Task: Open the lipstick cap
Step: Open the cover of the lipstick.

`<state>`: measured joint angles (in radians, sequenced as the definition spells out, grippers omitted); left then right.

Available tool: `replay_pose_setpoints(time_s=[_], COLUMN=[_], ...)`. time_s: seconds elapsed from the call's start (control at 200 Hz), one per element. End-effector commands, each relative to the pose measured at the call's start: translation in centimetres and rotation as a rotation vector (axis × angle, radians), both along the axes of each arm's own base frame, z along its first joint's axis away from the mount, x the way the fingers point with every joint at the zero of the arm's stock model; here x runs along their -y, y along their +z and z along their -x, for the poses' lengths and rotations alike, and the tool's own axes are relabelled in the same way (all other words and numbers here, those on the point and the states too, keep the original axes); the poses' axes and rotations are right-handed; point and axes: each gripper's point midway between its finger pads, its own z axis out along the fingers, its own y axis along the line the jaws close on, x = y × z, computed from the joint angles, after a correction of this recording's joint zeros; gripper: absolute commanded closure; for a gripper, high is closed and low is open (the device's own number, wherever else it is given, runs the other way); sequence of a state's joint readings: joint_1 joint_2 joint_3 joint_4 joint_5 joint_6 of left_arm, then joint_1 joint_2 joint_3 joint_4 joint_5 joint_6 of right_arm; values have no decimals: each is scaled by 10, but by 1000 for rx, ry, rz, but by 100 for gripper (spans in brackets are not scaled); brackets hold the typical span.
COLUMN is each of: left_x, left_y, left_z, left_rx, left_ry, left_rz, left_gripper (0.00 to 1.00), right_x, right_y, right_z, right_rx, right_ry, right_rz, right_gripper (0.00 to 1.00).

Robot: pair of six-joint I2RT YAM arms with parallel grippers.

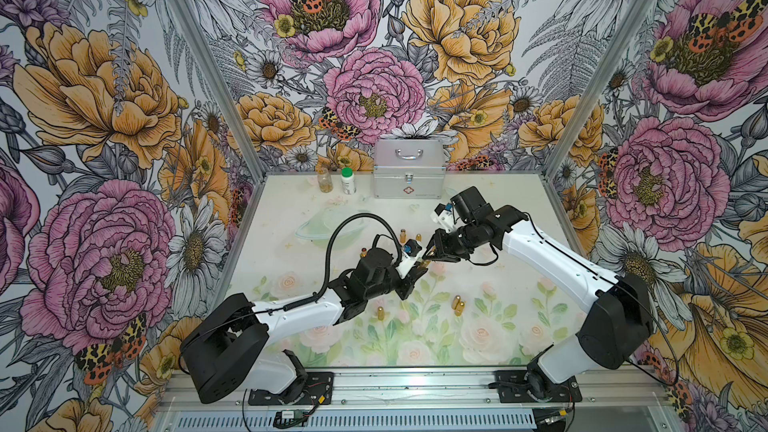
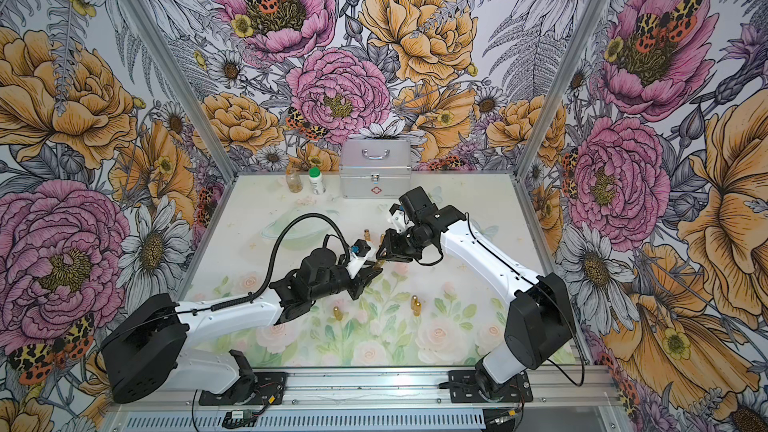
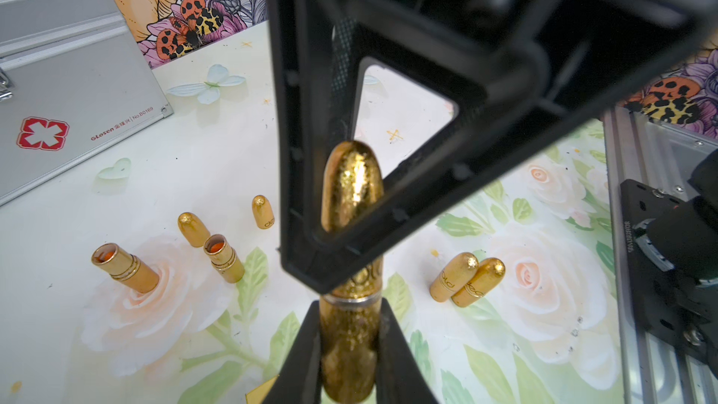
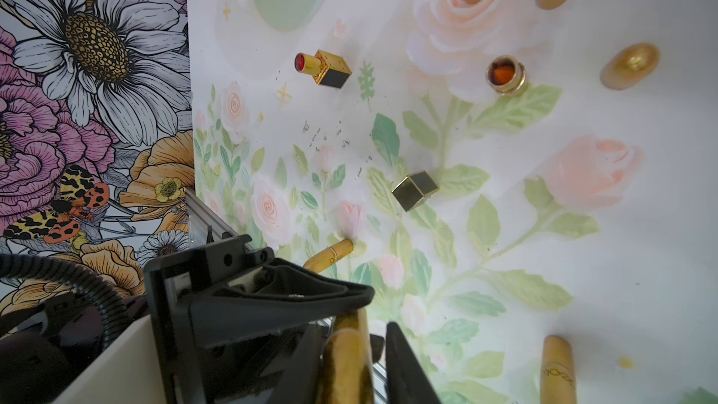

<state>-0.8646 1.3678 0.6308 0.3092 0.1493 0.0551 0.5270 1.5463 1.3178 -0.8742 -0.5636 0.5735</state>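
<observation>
left hand (image 3: 349,347) clenched on the base of the gold lipstick (image 3: 349,328); tube pokes out past my left fingers (image 3: 307,347), silver seam ring just beyond them, cap (image 3: 351,184) seated on the body; right hand (image 4: 353,359) faces it from the opposite side, nose to nose with the left, its fingers bracketing the cap end; right wrist view shows a sliver of gap between the cap and one finger (image 4: 400,359), so I cannot tell whether it is pinching or only straddling; both top views put the lipstick (image 1: 424,261) held clear of the surface over the middle of the table (image 1: 511,338); on the table around it: an open gold tube (image 3: 124,268) and a second open tube (image 3: 223,258), both upright with orange stick inside; two loose bullet caps (image 3: 193,229) near them; a pair of gold bullet pieces (image 3: 452,277) standing side by side, touching, toward the near edge; one more gold piece (image 1: 380,313) standing alone, well to the left of the pair; in the right wrist view a square black-and-gold lipstick (image 4: 322,68) with red stick exposed, a square cap (image 4: 415,190) well apart from it; silver case (image 1: 409,174) with a red cross at the middle of the far edge, lid down; amber jar (image 1: 325,178) and white bottle (image 1: 348,180) with green lid just beside the case along that far edge
</observation>
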Motion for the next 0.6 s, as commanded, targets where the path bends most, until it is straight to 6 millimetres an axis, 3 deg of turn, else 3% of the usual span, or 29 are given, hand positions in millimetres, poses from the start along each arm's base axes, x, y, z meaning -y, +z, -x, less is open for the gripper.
replay_pose_setpoints(time_s=[0.0,0.32,0.595], left_x=[4,-2,-15], left_y=[31,26,5], left_z=[-6,-9,-5], left_rx=[62,47,-11], left_ry=[14,52,135], left_rz=[49,39,23], left_gripper=[100,100,100], right_x=[-3,2,9], right_y=[1,10,34], right_z=[4,-2,-15], right_rx=[6,51,146], right_ry=[5,-23,-71], right_rz=[-12,2,16], right_gripper=[72,80,82])
